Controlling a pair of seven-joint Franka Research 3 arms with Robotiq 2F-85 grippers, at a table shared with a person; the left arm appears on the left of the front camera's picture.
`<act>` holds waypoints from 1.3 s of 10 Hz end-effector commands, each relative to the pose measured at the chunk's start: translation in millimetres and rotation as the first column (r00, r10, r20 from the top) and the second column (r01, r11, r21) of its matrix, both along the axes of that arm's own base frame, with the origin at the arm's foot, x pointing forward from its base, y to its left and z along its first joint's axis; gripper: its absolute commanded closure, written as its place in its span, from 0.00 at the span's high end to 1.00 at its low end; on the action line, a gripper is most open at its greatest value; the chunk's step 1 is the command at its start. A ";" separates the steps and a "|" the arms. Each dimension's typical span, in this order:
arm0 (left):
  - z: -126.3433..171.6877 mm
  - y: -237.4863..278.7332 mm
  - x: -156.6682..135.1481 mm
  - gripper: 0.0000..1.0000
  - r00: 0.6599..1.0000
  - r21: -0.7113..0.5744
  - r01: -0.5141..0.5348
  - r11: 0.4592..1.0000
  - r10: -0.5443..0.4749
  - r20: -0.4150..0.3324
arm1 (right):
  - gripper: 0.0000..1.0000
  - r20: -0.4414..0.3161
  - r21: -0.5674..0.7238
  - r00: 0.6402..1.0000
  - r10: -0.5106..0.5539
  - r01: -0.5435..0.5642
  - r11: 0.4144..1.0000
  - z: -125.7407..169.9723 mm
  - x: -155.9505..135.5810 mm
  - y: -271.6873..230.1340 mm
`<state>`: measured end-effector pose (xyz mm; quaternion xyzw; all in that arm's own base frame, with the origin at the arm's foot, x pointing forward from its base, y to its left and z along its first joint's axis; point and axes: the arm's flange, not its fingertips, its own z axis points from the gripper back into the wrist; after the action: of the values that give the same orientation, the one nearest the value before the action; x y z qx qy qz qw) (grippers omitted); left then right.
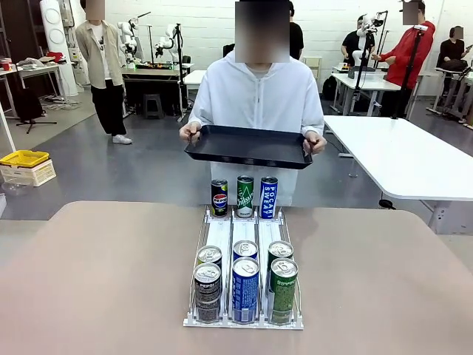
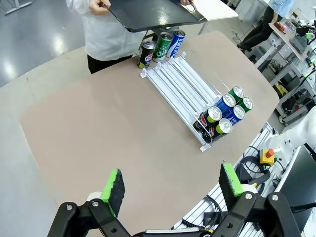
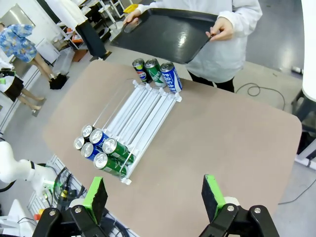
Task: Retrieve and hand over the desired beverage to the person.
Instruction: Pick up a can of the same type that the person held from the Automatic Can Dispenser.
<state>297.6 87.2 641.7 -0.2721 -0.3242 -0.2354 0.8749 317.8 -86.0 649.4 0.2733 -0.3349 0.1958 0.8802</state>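
Green-padded left gripper (image 2: 173, 185) rose from the bottom of its wrist view, jaws wide apart, holding nothing, hanging over the tan table (image 2: 98, 128). Same for the right gripper (image 3: 154, 192): jaws spread wide, gripping nothing, touching nothing.

White rack (image 1: 244, 237) with three lanes lay mid-table, running toward the person (image 1: 255, 96). Its near end held six cans in two rows.
- **Front row:** dark can (image 1: 208, 292) reading "PEPSI" on the left, blue can (image 1: 245, 290) in the middle, near green can (image 1: 283, 291) on the right. Print on the blue and green ones was too small to read.
- **Second row** (image 1: 245, 251): sat right behind the front row, mostly tops visible.
- **Far end:** three upright cans stood side by side: black Pepsi can (image 1: 219, 197), far green can (image 1: 244, 196) with white script not fully legible, and blue "POCARI SWEAT" can (image 1: 269, 197).

Person in a white hooded jacket stood at the far edge, one hand at each end of a black tray (image 1: 249, 146), held about level above and behind the far cans. In the left wrist view the tray's edge was just above those cans' tops.

Around the scene:
- white side table (image 1: 414, 155) to the right
- yellow bin (image 1: 24, 157) down at the left
- red button (image 2: 267, 154) past the table edge in the left wrist view
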 end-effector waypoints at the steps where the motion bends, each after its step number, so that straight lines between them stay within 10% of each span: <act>1: -0.6 1.6 -0.5 1.00 1.000 -0.001 0.019 1.000 -0.019 0.014 | 1.00 0.006 0.017 1.000 0.018 -0.019 1.000 -0.1 2.0 -0.3; 13: -0.6 1.6 -0.5 1.00 1.000 -0.001 0.019 1.000 -0.019 0.014 | 1.00 0.006 0.017 1.000 0.018 -0.019 1.000 -0.1 2.0 -0.3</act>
<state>297.6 87.1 641.8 -0.2720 -0.3242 -0.2356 0.8749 317.8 -86.0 649.3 0.2732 -0.3349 0.1960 0.8802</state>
